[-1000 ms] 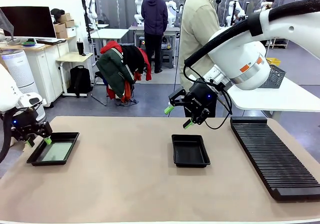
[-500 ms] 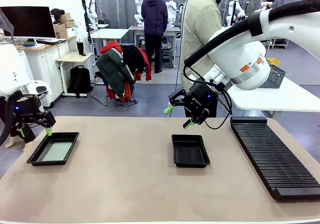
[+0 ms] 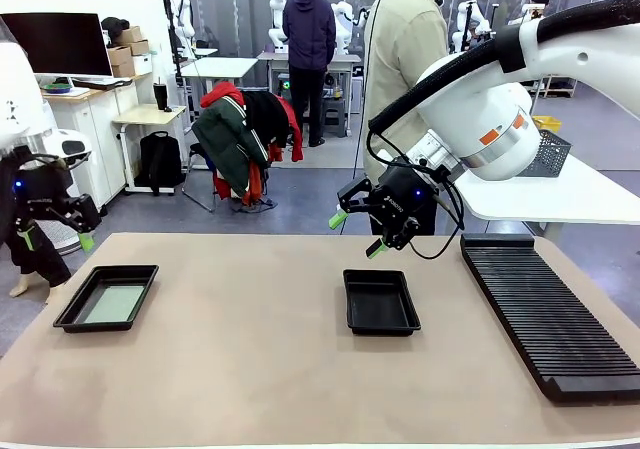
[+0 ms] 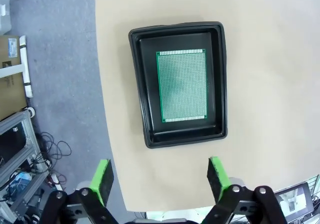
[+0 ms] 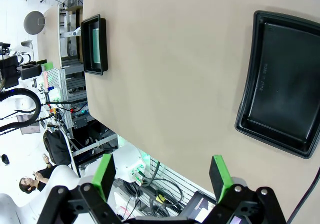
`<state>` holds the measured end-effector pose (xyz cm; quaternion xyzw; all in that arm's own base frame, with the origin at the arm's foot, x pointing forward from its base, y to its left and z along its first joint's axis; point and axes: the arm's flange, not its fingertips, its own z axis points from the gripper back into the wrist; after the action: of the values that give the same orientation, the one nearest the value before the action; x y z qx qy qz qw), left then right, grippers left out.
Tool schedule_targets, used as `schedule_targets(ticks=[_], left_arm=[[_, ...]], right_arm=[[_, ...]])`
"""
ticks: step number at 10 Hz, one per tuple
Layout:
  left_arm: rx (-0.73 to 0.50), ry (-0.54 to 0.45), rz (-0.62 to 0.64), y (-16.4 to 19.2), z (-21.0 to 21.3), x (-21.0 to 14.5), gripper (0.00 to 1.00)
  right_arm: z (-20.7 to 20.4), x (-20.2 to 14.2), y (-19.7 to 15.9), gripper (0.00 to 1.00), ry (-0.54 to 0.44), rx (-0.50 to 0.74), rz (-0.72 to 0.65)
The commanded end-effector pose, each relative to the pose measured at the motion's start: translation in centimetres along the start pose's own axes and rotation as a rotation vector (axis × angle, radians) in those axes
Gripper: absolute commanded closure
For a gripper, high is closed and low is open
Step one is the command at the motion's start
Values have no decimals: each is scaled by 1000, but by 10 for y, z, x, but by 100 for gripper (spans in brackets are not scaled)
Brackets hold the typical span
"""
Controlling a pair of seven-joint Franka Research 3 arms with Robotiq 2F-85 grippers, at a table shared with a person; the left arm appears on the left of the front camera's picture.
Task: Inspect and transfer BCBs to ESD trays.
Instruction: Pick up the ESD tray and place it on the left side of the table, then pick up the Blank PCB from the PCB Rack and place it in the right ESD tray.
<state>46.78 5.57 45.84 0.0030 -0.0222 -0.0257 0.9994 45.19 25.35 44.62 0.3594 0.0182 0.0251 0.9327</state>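
A pale green BCB [image 4: 181, 85] lies flat inside the left black ESD tray [image 4: 134, 84], which sits near the table's left edge [image 3: 70, 314]; the BCB [image 3: 112, 303] shows there too. My left gripper [image 3: 57, 239] hangs open, above the tray and a little to its left, holding nothing; in the left wrist view the gripper [image 4: 159, 176] looks straight down at the tray. The second ESD tray [image 3: 380, 301] at the table's middle is bare inside [image 5: 285, 89]. My right gripper [image 3: 357, 234] hovers open behind and above it, and the right wrist view shows the gripper [image 5: 161, 176] with nothing between its fingers.
A long black ribbed rack [image 3: 545, 309] lies along the right side of the table. A person [image 3: 400, 59] in a beige shirt stands at the far side, behind my right arm. A grey mesh basket [image 3: 548, 154] sits on a white side table at the right.
My left gripper has opened fully and risen up and to the left, away from the left tray, leaving the board lying in it. The right arm has not moved.
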Motion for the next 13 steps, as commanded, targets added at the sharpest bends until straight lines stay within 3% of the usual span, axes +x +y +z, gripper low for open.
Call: schedule_targets(ticks=[1, 13], left_arm=[[48, 22, 21, -12, 13, 0, 0], [25, 2, 9, -11, 15, 0, 0]], right_arm=[[-1, 1, 1, 0, -4, -9, -7], [-1, 1, 1, 0, -4, -9, -7]])
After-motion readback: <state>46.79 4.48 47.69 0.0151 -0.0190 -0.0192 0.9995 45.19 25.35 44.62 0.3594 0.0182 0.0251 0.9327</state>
